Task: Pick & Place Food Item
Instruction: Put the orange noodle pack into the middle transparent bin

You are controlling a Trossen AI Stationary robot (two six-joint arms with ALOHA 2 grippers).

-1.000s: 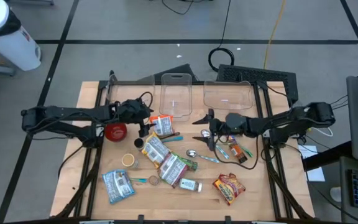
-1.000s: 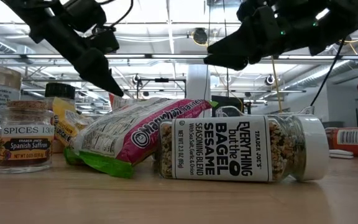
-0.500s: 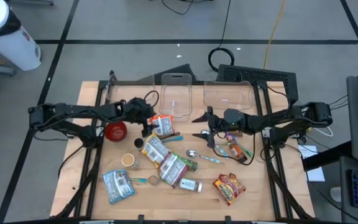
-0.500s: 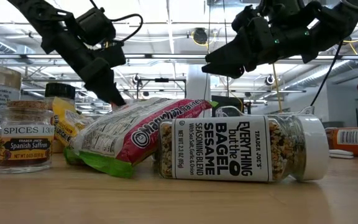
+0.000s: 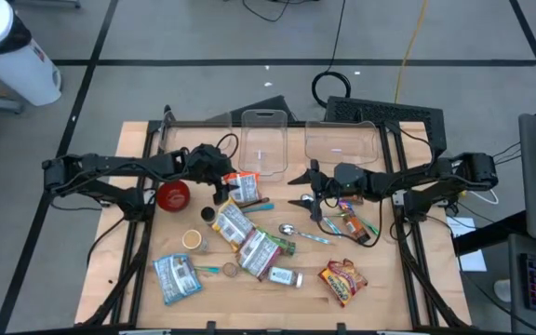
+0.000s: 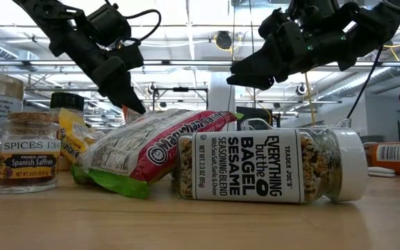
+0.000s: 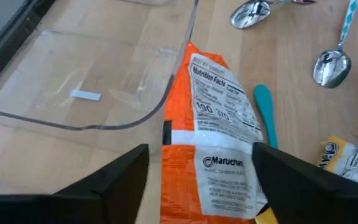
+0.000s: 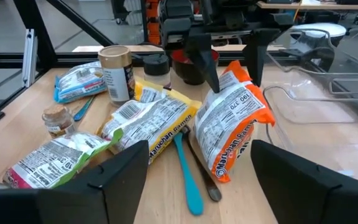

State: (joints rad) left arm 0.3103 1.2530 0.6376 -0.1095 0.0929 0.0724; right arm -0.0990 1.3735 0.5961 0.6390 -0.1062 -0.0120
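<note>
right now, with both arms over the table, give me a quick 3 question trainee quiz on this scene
1. True or false: the left gripper has its fingers on either side of the orange ramen pack.
2. Which lies beside that pack? A) teal spoon B) fork C) whisk
3. Fill in: the bagel seasoning jar lies on its ____.

Key
1. True; the pack is tipped up at that end, fingers astride it.
2. A
3. side

The right gripper hangs open above the table, holding nothing.
</note>
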